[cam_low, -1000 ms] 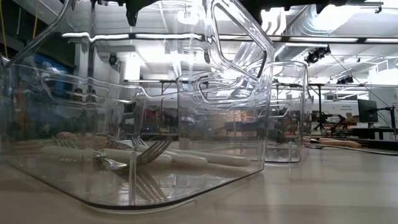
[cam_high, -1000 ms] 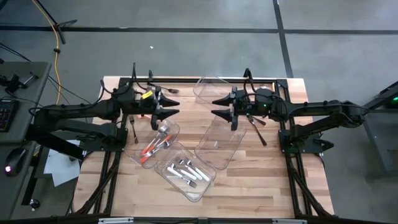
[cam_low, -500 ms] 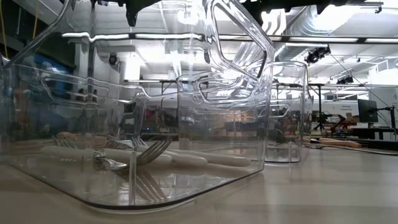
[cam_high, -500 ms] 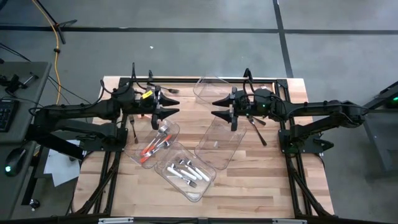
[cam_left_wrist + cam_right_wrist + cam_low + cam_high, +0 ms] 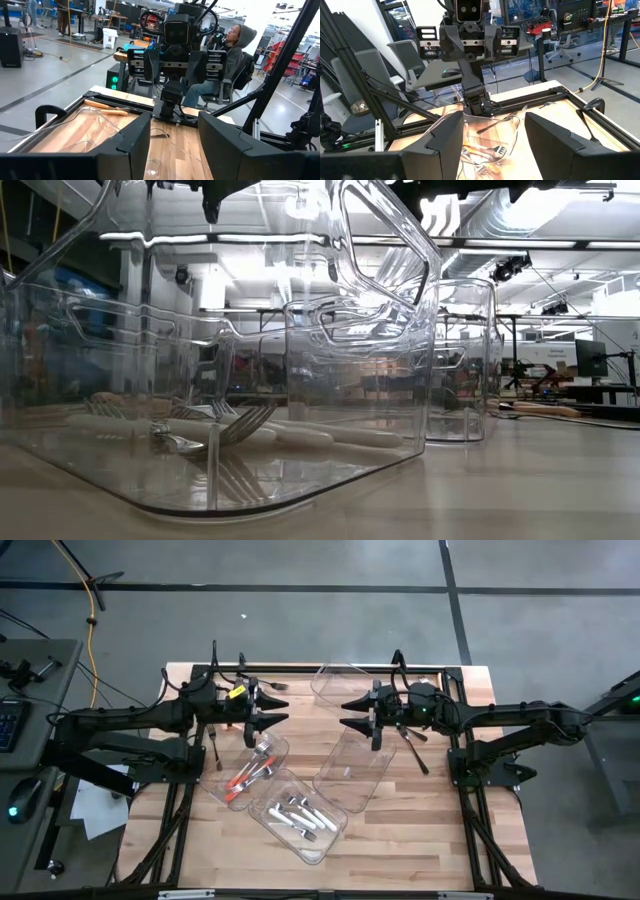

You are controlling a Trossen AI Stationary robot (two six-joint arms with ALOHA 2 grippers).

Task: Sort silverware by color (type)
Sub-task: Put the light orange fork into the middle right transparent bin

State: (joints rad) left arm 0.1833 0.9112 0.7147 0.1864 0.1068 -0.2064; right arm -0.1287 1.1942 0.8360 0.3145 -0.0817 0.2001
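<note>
claws both released, hovering over the desk (image 5: 400, 830), facing each other. left claw (image 5: 272, 710): orange-handled silverware (image 5: 250, 772) in a clear bin just below it. white-handled silverware (image 5: 297, 815) in the next bin, farther off. right claw (image 5: 355, 713): black silverware (image 5: 412, 748) loose on the desk behind it.

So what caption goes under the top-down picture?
Both pincers, left and right, hang part open, the left near a bin of orange silverware, the right near an empty bin.
</note>
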